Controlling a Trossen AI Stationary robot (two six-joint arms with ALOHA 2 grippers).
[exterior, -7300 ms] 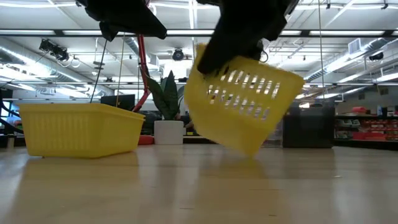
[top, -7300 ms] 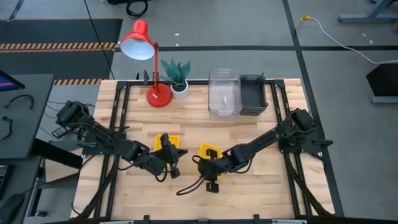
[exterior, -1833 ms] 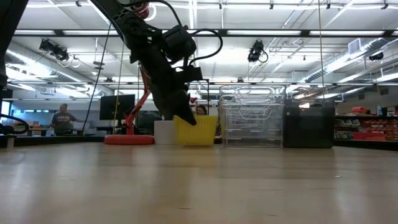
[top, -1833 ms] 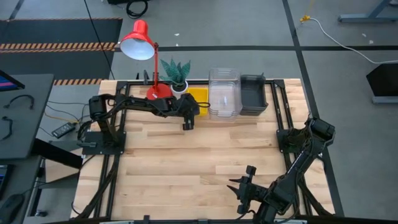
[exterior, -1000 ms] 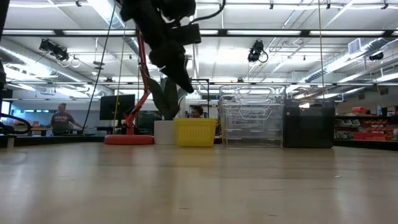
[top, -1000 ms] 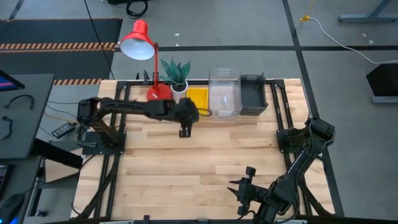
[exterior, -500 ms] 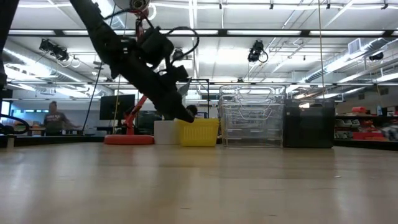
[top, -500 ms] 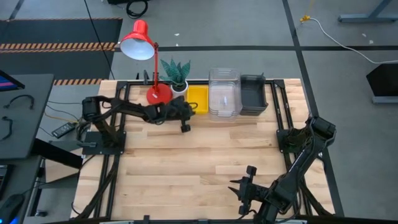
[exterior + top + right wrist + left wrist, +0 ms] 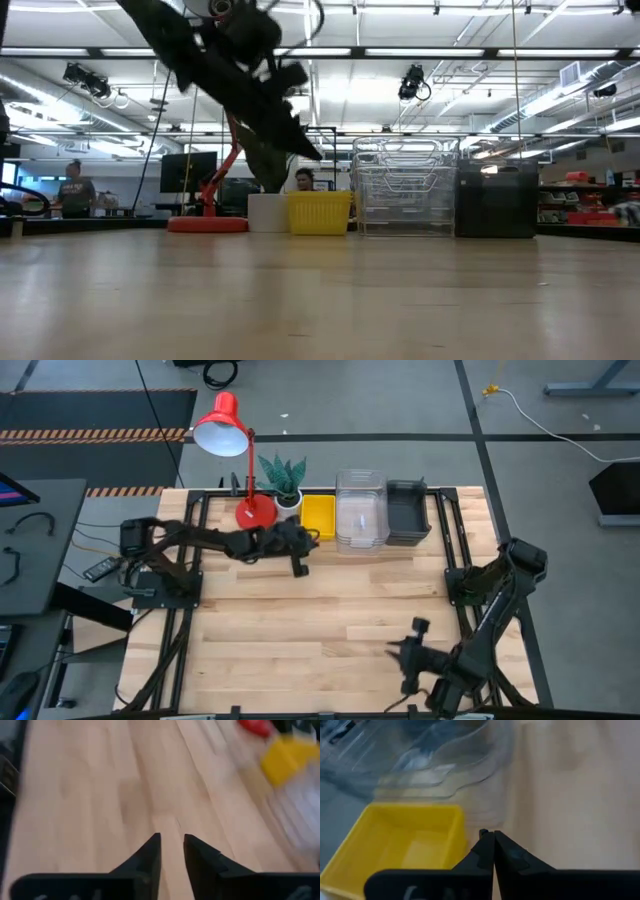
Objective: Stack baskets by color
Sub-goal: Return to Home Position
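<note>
I have the left hand hanging above the counter with its fingers pressed together on nothing. The yellow basket stack sits just past its fingertips and a little to one side, and in the low view the hand rides higher than the stack's rim. Beyond the yellow stack from this hand stand the clear basket stack and then the dark grey basket stack, all 3 in a row along the far edge.

The sorting looks done to me, so what remains is parking both arms. My worry is the left arm's path home. If I drop it while swinging back, the fingertips could clip the yellow rim and shove that stack into the clear one. The forearm also lies close to the red desk lamp and the potted plant, and a wide sweep could topple either.

The right hand, fingers slightly parted and empty, sits well apart from every basket, so I see little risk there
</note>
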